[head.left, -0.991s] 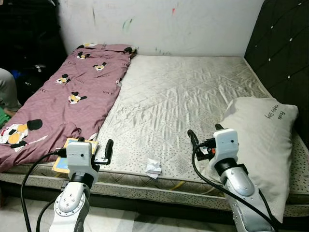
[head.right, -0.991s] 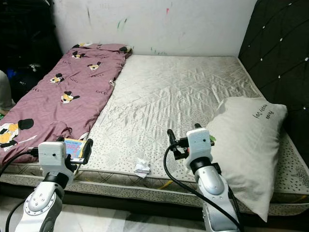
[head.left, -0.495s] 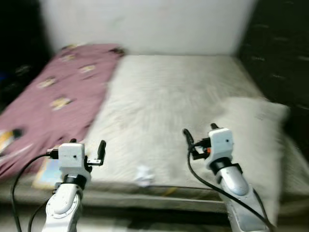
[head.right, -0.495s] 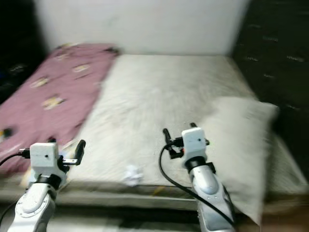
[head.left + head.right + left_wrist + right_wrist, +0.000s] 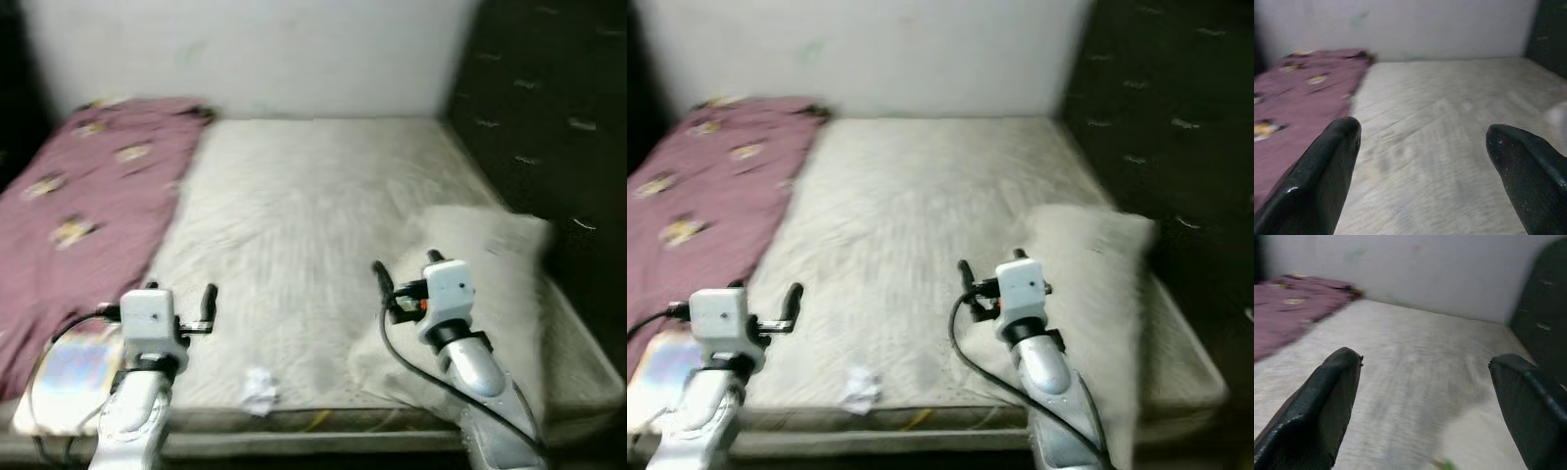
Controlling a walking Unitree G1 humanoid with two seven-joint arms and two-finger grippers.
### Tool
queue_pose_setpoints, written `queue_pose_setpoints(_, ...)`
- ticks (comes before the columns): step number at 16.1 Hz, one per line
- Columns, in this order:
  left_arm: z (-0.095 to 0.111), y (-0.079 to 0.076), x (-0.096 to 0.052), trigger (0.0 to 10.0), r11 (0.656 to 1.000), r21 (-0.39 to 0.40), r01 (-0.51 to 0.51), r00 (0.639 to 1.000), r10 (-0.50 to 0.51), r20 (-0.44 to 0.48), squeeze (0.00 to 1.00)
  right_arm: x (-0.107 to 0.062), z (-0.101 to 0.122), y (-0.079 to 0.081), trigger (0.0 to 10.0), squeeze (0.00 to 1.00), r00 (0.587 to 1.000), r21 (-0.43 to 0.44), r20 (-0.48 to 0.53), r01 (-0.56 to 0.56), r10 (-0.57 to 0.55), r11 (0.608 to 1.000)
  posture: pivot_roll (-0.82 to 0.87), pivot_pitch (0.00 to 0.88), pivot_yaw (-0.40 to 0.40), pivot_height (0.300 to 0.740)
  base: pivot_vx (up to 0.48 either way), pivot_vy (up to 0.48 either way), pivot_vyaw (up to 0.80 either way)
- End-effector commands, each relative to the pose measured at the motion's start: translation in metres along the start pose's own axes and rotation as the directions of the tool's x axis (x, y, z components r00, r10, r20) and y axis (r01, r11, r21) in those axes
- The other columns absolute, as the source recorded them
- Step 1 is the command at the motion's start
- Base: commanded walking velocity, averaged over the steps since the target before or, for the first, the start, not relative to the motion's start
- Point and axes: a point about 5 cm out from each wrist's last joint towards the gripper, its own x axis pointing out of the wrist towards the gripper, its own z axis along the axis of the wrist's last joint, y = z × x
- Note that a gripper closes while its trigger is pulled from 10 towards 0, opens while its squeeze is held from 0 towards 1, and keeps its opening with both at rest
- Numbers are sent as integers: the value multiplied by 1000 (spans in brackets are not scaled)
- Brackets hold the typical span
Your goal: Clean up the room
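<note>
The camera has swung rightward since a second ago, sliding the maroon blanket (image 5: 83, 186) toward the left edge, while both arms stay raised over the bed's (image 5: 313, 206) near edge. This looks like an approach step: left pincer (image 5: 201, 311) and right pincer (image 5: 404, 286) are spread and empty, and the crumpled paper (image 5: 258, 389) at the near edge seems the likeliest next pick. Motion blur smears the flat colourful item (image 5: 69, 377) at near left and the pillow (image 5: 490, 284) at right.

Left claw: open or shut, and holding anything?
Open and empty. In the wrist view the left claw has its two black fingers far apart, with bare mattress between.
</note>
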Motion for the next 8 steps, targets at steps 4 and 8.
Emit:
queue_pose_setpoints(4, -3, 9, -2, 10000, 999, 14, -31, 999, 31, -25, 0, 4, 2, 3, 10000, 0, 1000, 29, 7, -6, 5, 1000, 62, 0, -5, 740, 0, 0, 0)
queue_pose_setpoints(8, -3, 9, 0, 10000, 999, 15, -30, 999, 30, -26, 0, 6, 2, 3, 10000, 0, 1000, 19, 4, -6, 6, 1000, 62, 0, -3, 740, 0, 404, 0)
